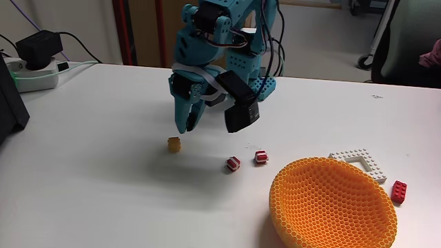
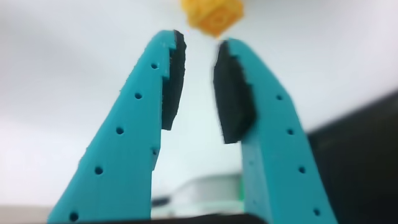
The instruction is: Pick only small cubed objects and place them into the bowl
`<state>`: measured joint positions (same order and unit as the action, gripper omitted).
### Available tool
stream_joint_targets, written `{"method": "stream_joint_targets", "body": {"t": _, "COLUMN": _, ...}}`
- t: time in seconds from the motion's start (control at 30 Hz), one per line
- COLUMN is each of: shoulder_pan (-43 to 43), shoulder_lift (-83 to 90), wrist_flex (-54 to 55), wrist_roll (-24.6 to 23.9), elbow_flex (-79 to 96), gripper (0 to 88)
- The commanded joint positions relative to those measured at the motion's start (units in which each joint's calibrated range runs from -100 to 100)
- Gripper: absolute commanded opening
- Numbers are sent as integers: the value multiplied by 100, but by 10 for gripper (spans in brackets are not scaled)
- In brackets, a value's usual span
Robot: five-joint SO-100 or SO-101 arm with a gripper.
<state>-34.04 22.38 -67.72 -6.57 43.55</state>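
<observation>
White tabletop (image 1: pixel 89 179) fills the fixed view, with a wall strip, a chair base and dark seating behind its far edge. At the far left edge sit a dark box, a white power strip (image 1: pixel 31 74) with a black adapter plugged in, and trailing cables.

Largest item on the surface: the teal arm (image 1: pixel 224 48), mounted at the far centre and bent forward and down, a black camera block hanging on its right side as that view shows it.

Next in size: the orange-yellow honeycomb bowl (image 1: pixel 334 203), front right, upright and open. Behind it, touching or just beside its rim, lies a flat white studded plate (image 1: pixel 360 162). A longer red brick (image 1: pixel 399 191) lies just right of the bowl.

Jaws (image 1: pixel 187 125): pointing down, tips above the surface, released and holding nothing. The wrist view (image 2: pixel 198 38) confirms a narrow gap between the black pads (image 2: pixel 173 81), with nothing between them.

Small cubes, all on the tabletop outside the bowl:
- Orange-yellow cube (image 1: pixel 174 145): just below and slightly left of the jaw tips in the fixed view, apart from them. In the wrist view it (image 2: pixel 212 12) lies just beyond the tips, roughly in line with the gap, blurred.
- Red-and-white striped cube (image 1: pixel 233 163): right of the yellow one, between it and the bowl.
- Second red-and-white striped cube (image 1: pixel 261 158): just beside the first, nearer the bowl.
</observation>
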Motion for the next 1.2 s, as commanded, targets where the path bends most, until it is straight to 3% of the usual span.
{"method": "stream_joint_targets", "body": {"t": 0.0, "shoulder_pan": -16, "shoulder_lift": -155, "wrist_flex": -178, "wrist_roll": -112, "elbow_flex": -498, "gripper": 147}}
{"method": "stream_joint_targets", "body": {"t": 0.2, "shoulder_pan": 21, "shoulder_lift": -420, "wrist_flex": -213, "wrist_roll": -195, "elbow_flex": -594, "gripper": 248}}
{"method": "stream_joint_targets", "body": {"t": 0.4, "shoulder_pan": -7, "shoulder_lift": -950, "wrist_flex": 4, "wrist_roll": -239, "elbow_flex": -575, "gripper": 268}}
{"method": "stream_joint_targets", "body": {"t": 0.93, "shoulder_pan": -342, "shoulder_lift": -1604, "wrist_flex": 569, "wrist_roll": -117, "elbow_flex": -720, "gripper": 254}}
{"method": "stream_joint_targets", "body": {"t": 1.17, "shoulder_pan": -426, "shoulder_lift": -1802, "wrist_flex": 838, "wrist_roll": -29, "elbow_flex": -662, "gripper": 173}}
